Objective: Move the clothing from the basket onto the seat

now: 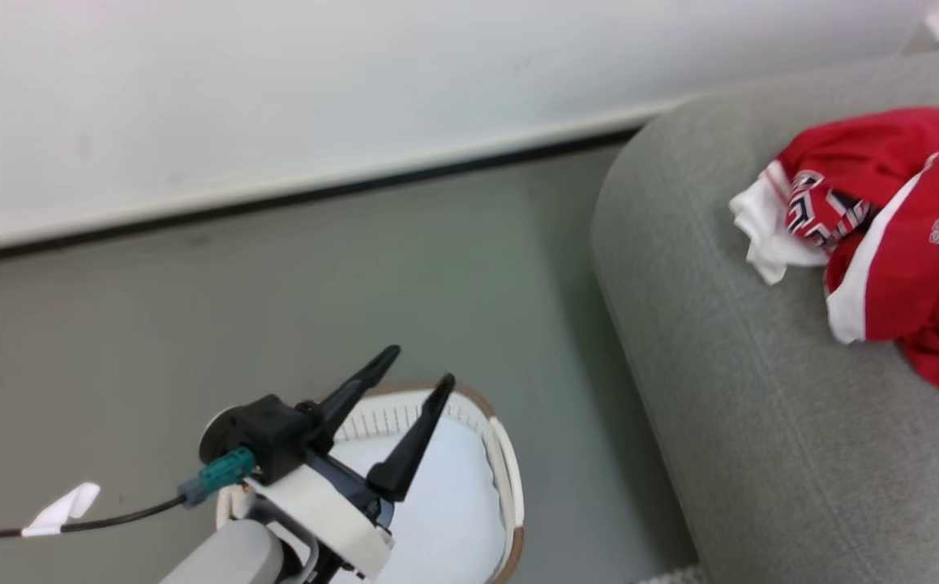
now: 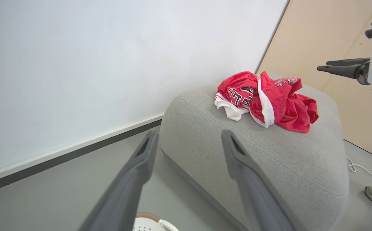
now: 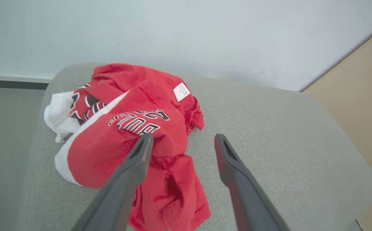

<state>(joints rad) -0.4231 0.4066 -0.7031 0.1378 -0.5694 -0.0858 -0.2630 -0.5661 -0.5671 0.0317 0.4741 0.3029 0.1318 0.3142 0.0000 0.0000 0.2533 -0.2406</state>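
Left gripper: long black tapered fingers, black housing, white wrist block. Teal connector at 9 o'clock, black cable, white tag.

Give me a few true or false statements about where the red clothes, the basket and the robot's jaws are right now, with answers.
1. The clothing lies on the seat. True.
2. The basket stands on the seat. False: it stands on the floor beside the seat.
3. On the right gripper the jaws are shut on the clothing. False: they stand open above it, holding nothing.
4. On the left gripper the jaws stand open over the basket. True.
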